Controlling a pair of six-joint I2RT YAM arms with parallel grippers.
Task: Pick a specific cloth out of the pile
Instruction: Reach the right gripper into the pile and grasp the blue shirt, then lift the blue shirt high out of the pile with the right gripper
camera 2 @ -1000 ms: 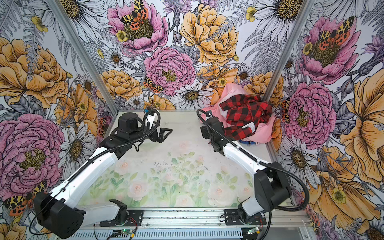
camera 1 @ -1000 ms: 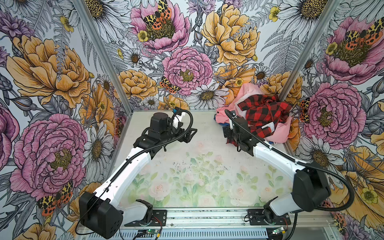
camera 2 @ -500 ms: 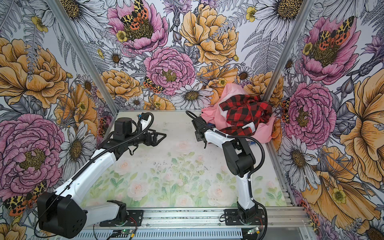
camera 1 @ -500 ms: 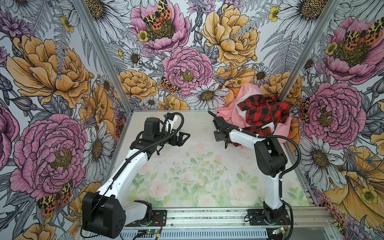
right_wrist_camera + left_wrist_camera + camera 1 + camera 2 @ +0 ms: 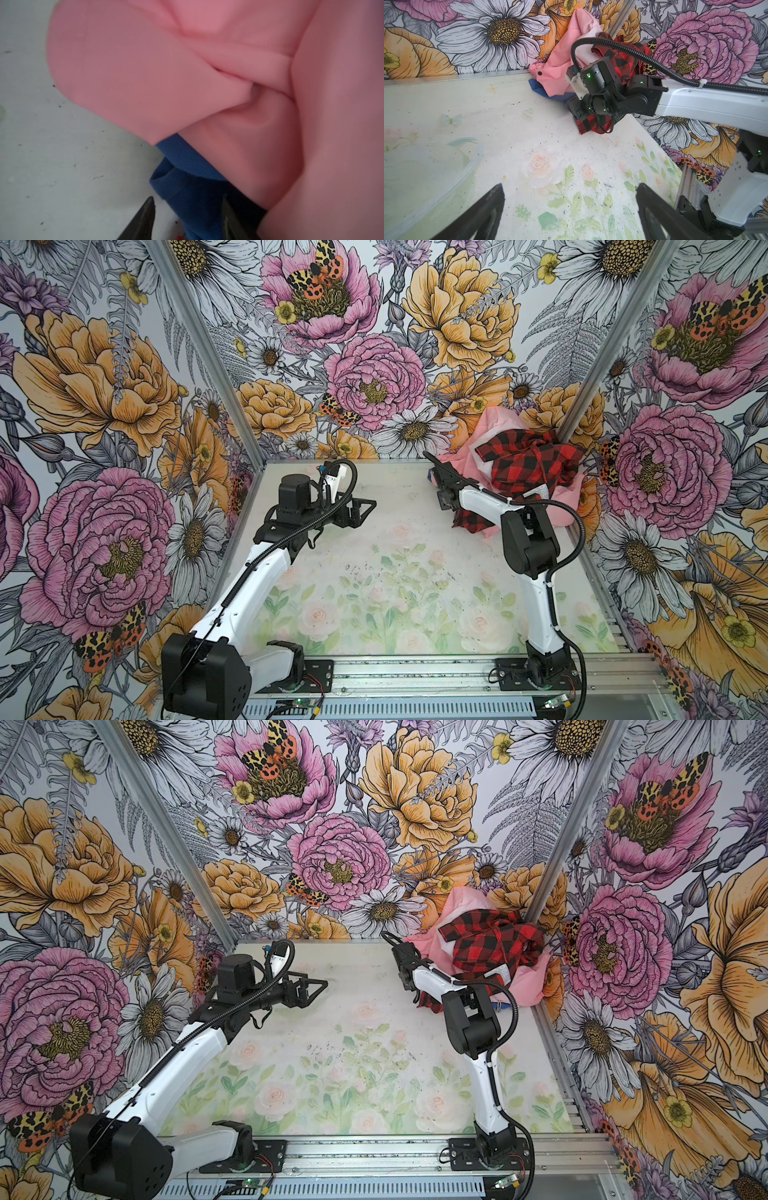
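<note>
The pile fills the back right corner in both top views: pale pink fabric with a red-and-black checked shirt on top. The cloth, a plain blue fold, pokes out from under the pink fabric at the pile's left edge. My right gripper straddles this blue fold, jaws half closed. One fingertip still stands clear of the fabric over the table. My left gripper hangs wide open and empty above the table, well left of the pile.
Flowered walls close in the left, back and right sides, with metal posts at the back corners. A loose corner of the checked shirt lies on the table under my right forearm. A metal rail runs along the front edge.
My right arm has folded, elbow up, and its gripper has moved left to the pile's edge while its jaws narrowed. My left gripper has hardly moved.
</note>
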